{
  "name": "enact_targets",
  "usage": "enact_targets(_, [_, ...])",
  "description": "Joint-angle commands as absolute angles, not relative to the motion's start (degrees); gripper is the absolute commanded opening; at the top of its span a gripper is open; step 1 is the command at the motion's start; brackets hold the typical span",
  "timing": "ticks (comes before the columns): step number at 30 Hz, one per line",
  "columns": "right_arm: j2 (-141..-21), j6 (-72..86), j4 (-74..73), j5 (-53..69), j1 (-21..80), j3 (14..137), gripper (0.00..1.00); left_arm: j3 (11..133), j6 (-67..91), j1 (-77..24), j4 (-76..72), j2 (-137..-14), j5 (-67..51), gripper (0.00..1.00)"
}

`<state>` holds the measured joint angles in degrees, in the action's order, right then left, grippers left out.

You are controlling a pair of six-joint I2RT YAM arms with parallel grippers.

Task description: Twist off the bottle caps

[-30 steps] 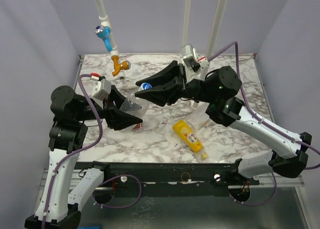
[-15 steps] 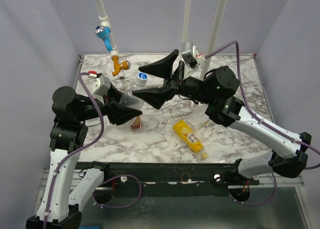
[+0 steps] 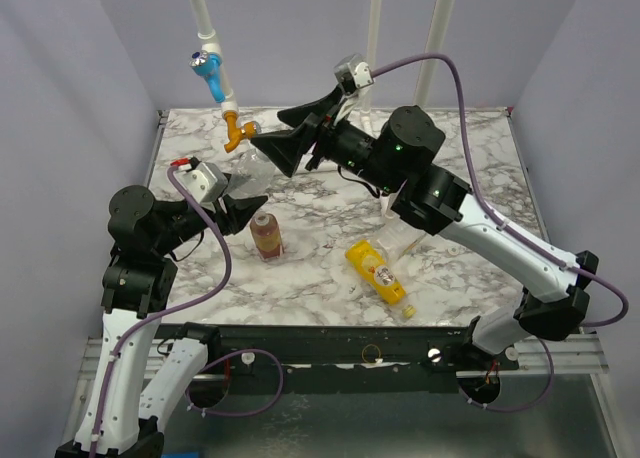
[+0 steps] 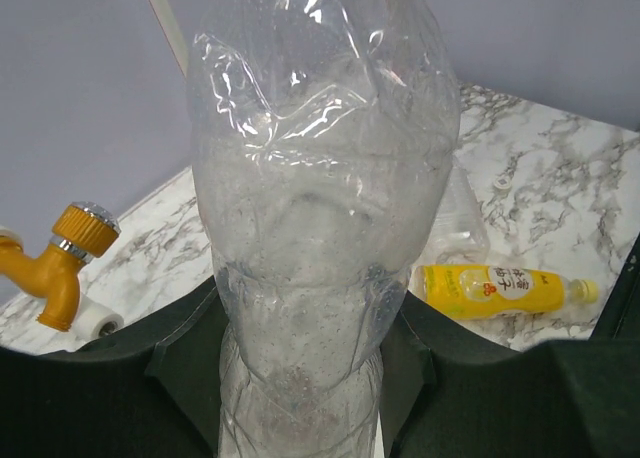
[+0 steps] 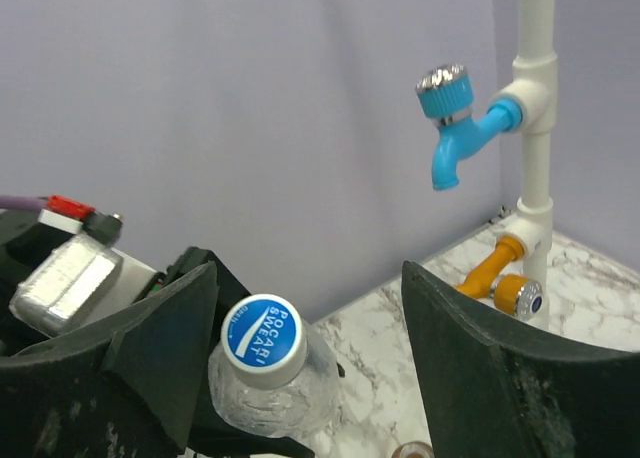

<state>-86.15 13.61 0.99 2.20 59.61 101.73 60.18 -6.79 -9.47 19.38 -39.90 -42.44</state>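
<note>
Clamps the wide clear crinkled plastic bottle [image 4: 320, 228] in the left end effector [image 4: 300, 368], held further toward the far-left corner of the surface [image 3: 320, 210] than before. Holds the right end effector [image 5: 305, 338] released, astride the blue-and-white round screw cap [image 5: 263, 333] pinched a second ago.

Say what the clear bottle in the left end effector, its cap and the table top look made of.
The clear bottle: thin see-through plastic, glossy, creased and dented. The cap: smooth plastic, probably, printed blue and white. The table top: white with grey veins like marble; real stone or print, unclear.
</note>
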Motion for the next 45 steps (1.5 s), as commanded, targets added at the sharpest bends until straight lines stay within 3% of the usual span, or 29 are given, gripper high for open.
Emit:
enact_targets(1, [-88.3, 15.9, -2.7, 1.2, 59.9, 103.0, 0.75, 59.6, -9.6, -9.2, 18.8, -39.4, -40.2, 0.02])
enact_targets(7, [-87.0, 17.2, 1.3, 0.9, 59.9, 100.5, 0.62, 59.6, -9.1, -9.2, 18.8, -39.2, -40.7, 0.02])
enact_targets(18, [-85.4, 16.4, 5.2, 6.9, 59.9, 97.0, 0.09, 62.4, -1.0, -9.2, 18.8, -40.4, -46.2, 0.0])
enact_targets(22, [-81.9, 12.5, 10.2, 16.5, 59.6, 92.9, 0.01, 65.4, 7.9, -9.2, 18.8, -42.2, -53.6, 0.0])
enact_targets(28, [-78.2, 8.7, 12.4, 38.2, 58.8, 91.3, 0.01, 69.5, 18.8, -9.2, 18.6, -45.4, -67.2, 0.0])
enact_targets(33, [-78.8, 5.8, 8.9, 47.9, 58.8, 96.0, 0.01, 70.1, 20.5, -9.3, 17.8, -45.6, -68.5, 0.0])
enact_targets(35, [-79.5, 4.0, 6.6, 45.9, 58.7, 98.2, 0.05, 70.0, 20.3, -9.3, 17.6, -45.5, -66.8, 0.0])
enact_targets(37, [-80.3, 2.2, 4.4, 40.9, 58.7, 100.0, 0.33, 69.9, 19.8, -9.2, 17.4, -45.4, -65.0, 0.0])
enact_targets(38, [-80.5, 1.4, 3.6, 37.3, 58.7, 100.5, 0.54, 69.6, 19.3, -9.2, 17.2, -45.2, -63.8, 0.0])
enact_targets(40, [-80.4, 1.0, 4.4, 27.6, 58.7, 100.0, 0.8, 69.1, 17.9, -9.3, 17.0, -44.7, -61.4, 0.0])
enact_targets(43, [-80.2, 1.5, 6.4, 14.6, 58.7, 97.8, 1.0, 67.8, 14.5, -9.3, 17.0, -43.9, -57.4, 0.0])
enact_targets(45, [-80.2, 4.3, 6.3, 9.3, 58.7, 96.8, 1.0, 66.8, 11.9, -9.2, 17.0, -43.4, -54.5, 0.0])
